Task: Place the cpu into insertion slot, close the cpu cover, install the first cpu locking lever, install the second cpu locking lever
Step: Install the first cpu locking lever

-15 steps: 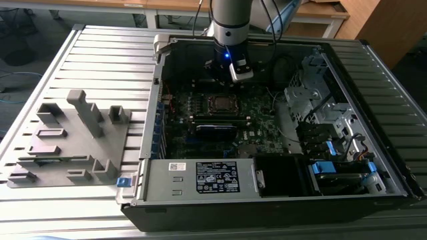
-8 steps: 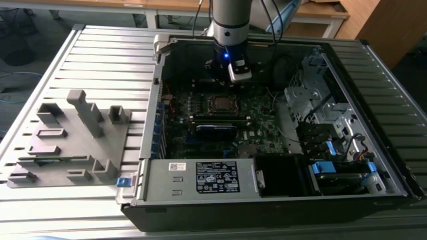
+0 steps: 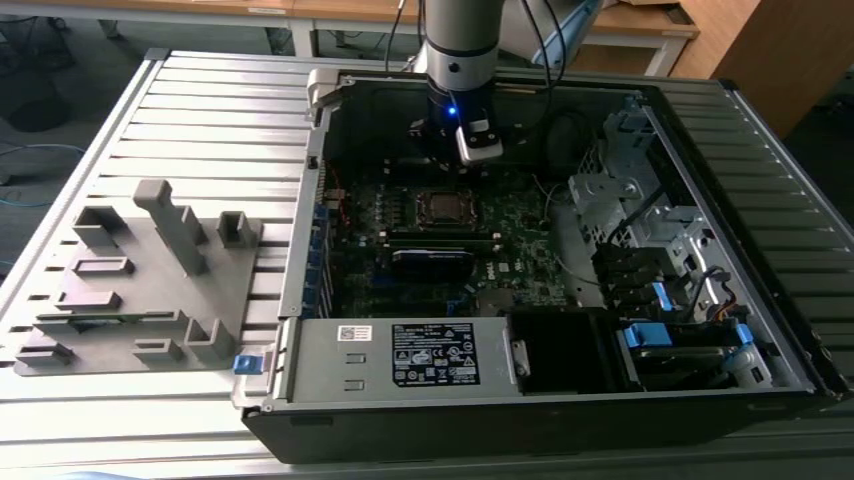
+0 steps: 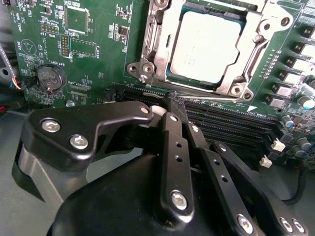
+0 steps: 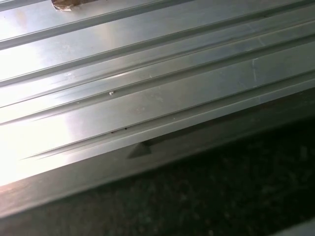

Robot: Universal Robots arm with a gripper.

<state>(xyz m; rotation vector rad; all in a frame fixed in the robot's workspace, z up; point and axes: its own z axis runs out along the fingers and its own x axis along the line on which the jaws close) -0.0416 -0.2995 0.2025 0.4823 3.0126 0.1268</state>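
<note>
Slatted metal bench (image 3: 200,110) carrying an open computer case (image 3: 534,432). On its green board (image 4: 74,73), the cpu (image 4: 206,42) lies in the insertion slot (image 3: 442,206) with the cpu cover (image 4: 161,39) apparently down. The hand (image 4: 174,105), tips pressed together and empty, hovers near it. Latching the cover seems the current step, needing a precise push.

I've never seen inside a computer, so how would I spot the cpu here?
Find the open computer case and the green motherboard inside it. Near the gripper sits the silvery cpu cover; the cpu is the pale, plain square in its window, unlike the long black memory slots alongside.
</note>
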